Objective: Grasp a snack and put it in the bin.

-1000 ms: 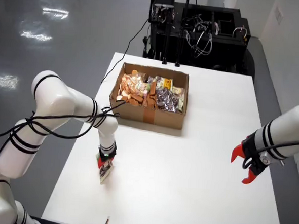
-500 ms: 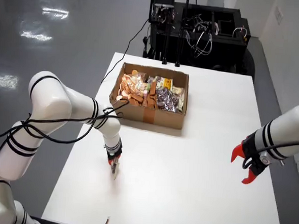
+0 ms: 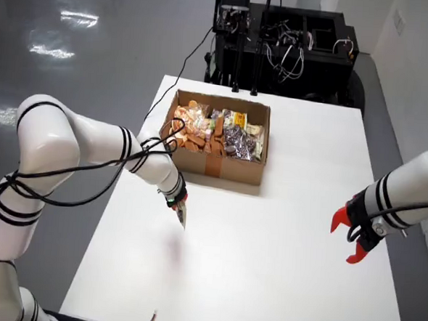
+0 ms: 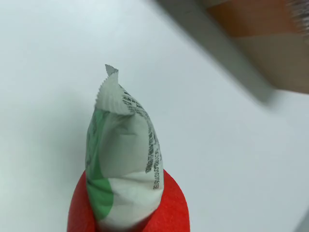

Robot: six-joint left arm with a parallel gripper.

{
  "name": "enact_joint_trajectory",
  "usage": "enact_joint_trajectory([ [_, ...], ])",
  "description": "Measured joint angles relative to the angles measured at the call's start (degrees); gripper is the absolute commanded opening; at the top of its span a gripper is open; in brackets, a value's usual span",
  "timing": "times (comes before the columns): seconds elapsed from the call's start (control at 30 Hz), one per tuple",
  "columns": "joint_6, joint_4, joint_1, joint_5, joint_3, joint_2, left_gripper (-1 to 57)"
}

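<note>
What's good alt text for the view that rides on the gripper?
A white and green snack packet held in a red gripper and sticking up from it, with its crimped end at the top, above a white table. A blurred cardboard box fills the upper right corner.

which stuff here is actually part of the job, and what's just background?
In play:
- snack packet, clamped in the working arm's end effector, off the table
- cardboard box of snacks, serving as the bin

Just there:
- second arm's red end effector, idle at right in the view from above
- black equipment rack
- white table
</note>
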Motion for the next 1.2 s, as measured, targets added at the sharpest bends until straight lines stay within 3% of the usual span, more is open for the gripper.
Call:
enact_joint_trajectory([
  [0.3, -0.91, 0.48, 0.13, 0.45, -8.30, -1.48, 10.8],
  [0.53, -0.40, 0.52, -0.71, 3.18, -19.63, 3.93, 10.7],
  [0.87, -1.64, 0.46, 0.03, 3.53, -33.69, 10.32, 10.6],
  [1.2, -2.82, 0.31, 1.41, 3.89, -54.95, 21.86, 10.6],
])
